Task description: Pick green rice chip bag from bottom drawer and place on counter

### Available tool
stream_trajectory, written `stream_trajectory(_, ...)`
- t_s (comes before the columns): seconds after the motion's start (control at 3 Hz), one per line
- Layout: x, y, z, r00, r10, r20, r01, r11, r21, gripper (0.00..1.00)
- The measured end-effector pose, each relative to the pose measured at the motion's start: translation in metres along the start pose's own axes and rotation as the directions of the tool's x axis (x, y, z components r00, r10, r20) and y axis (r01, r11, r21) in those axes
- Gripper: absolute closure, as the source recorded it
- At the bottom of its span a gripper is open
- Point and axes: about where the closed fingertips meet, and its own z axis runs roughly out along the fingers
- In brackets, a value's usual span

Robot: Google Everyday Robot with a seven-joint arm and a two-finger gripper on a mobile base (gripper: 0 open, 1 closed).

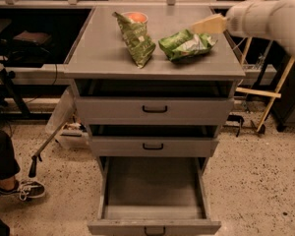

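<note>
Olive-green narrow bag (pixel 136 39) touching orange-topped cup (pixel 135 17), sneaker (pixel 28 189) on speckled floor (pixel 255 181) left, wooden frame (pixel 259 93) right.

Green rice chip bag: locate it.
In the camera view, the chip bag lies on the counter, right of the darker green bag; the gripper is by its right end.
</note>
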Motion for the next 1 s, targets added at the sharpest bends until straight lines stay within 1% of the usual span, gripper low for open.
stream_trajectory(0.33, -0.032, -0.006, -0.102, 0.999, -0.032, -0.022, 0.034, 0.9924, 0.118, 0.0)
stream_trajectory(0.67, -0.049, 0.006, -0.19, 0.998, -0.043, -0.038, 0.051, 0.9751, 0.216, 0.0)
stream_trajectory(1.0, -0.034, -0.02, -0.232, 0.997, -0.033, -0.066, 0.051, 0.956, 0.289, 0.0)
